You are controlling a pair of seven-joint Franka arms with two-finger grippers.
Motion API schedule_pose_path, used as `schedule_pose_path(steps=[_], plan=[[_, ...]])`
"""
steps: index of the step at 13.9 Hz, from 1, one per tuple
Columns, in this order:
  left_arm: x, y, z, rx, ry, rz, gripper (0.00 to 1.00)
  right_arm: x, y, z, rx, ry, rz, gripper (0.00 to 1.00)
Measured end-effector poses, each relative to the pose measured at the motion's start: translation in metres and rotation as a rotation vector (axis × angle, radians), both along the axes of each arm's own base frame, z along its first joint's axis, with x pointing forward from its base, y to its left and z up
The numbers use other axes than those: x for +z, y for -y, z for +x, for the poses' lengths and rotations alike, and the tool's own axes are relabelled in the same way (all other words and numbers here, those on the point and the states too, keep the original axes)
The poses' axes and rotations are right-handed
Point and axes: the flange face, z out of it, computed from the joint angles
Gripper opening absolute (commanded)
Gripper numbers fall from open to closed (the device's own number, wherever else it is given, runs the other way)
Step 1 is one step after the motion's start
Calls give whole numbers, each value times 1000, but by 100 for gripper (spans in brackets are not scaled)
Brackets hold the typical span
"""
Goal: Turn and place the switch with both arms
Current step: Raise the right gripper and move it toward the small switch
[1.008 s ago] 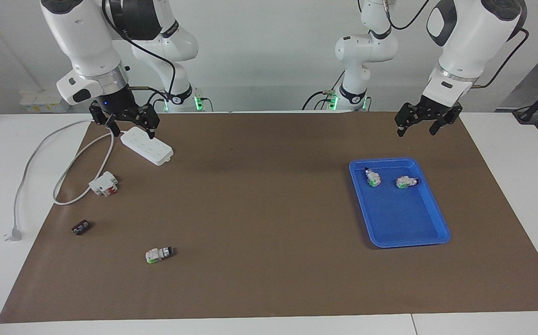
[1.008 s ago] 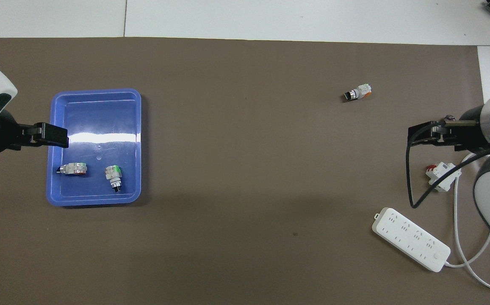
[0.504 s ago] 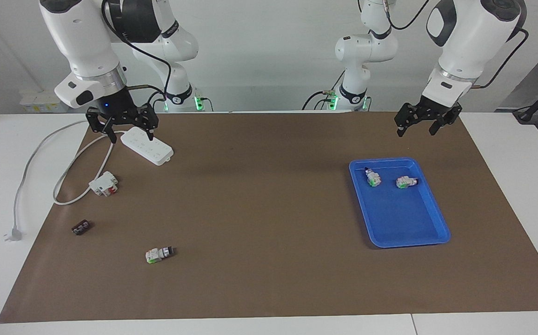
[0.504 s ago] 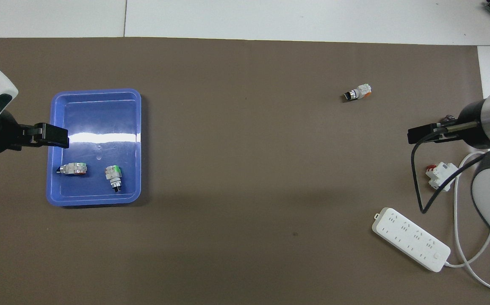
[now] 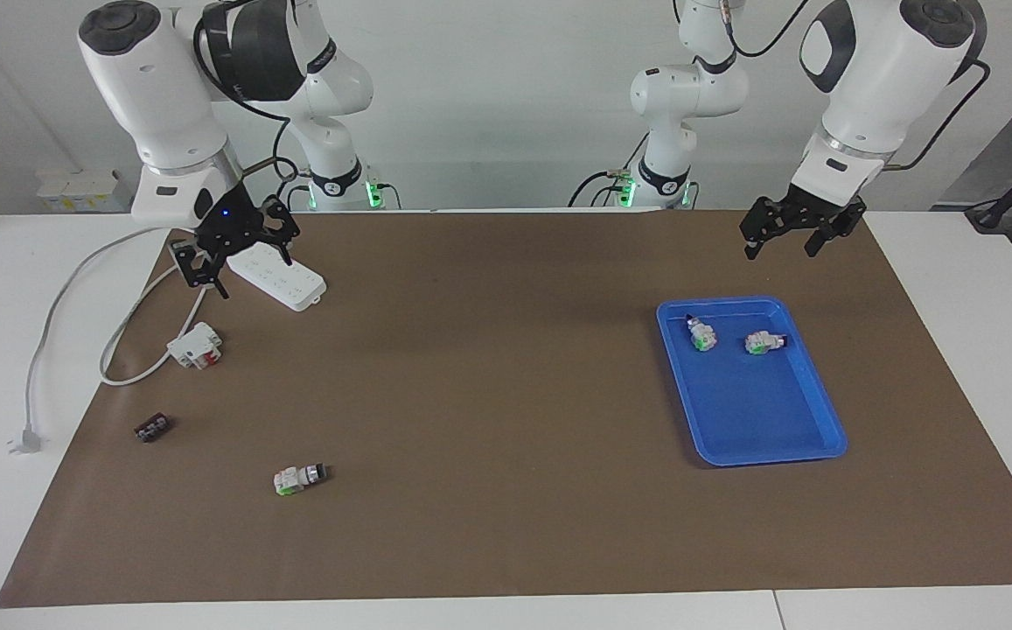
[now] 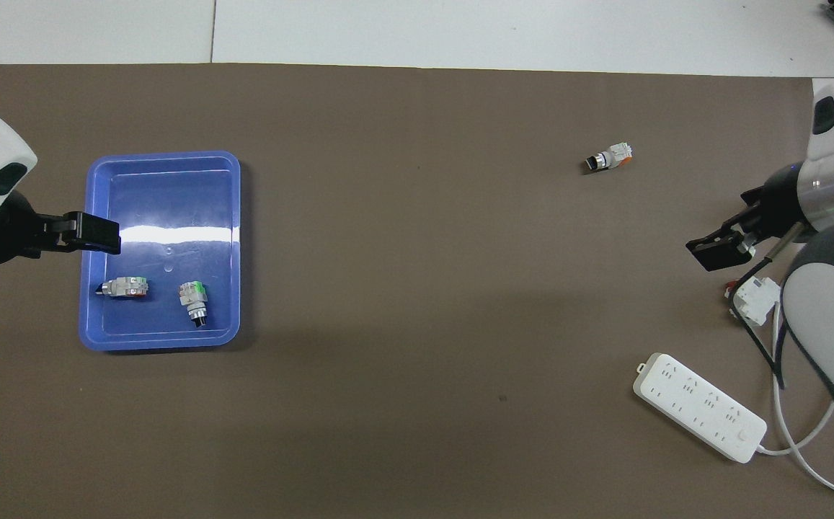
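Observation:
One switch (image 5: 300, 478) with a green mark and a black knob lies alone on the brown mat, toward the right arm's end and far from the robots; it also shows in the overhead view (image 6: 608, 158). Two like switches (image 5: 700, 333) (image 5: 763, 342) lie in the blue tray (image 5: 777, 442), also seen from overhead (image 6: 193, 298) (image 6: 122, 288). My right gripper (image 5: 254, 276) is open and empty, up in the air over the mat near the white block. My left gripper (image 5: 781, 252) is open and empty, raised over the tray.
A white power strip (image 5: 282, 276) (image 6: 698, 406) lies near the right arm's base, its grey cable looping off the mat to a plug (image 5: 24, 437). A white block with red parts (image 5: 195, 344) (image 6: 752, 299) and a small black ridged piece (image 5: 152, 428) lie near the cable.
My right gripper has turned at the wrist and tilted, its arm swinging a little. The left gripper has barely moved. The switches have not moved.

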Motion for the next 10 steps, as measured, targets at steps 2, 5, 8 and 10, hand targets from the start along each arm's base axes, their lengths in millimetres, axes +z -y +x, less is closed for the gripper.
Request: schedule_pose_path(steps=[2, 5, 8, 10], plan=[[0, 0, 0, 0, 1, 0, 100, -10, -2, 11, 160, -9, 5, 100], [-2, 0, 0, 0, 5, 0, 100, -32, -2, 32, 420, -24, 22, 100], [-3, 0, 0, 0, 5, 0, 100, -52, 10, 61, 615, -19, 46, 100], [-4, 0, 0, 0, 5, 0, 100, -74, 24, 81, 697, -14, 88, 100]])
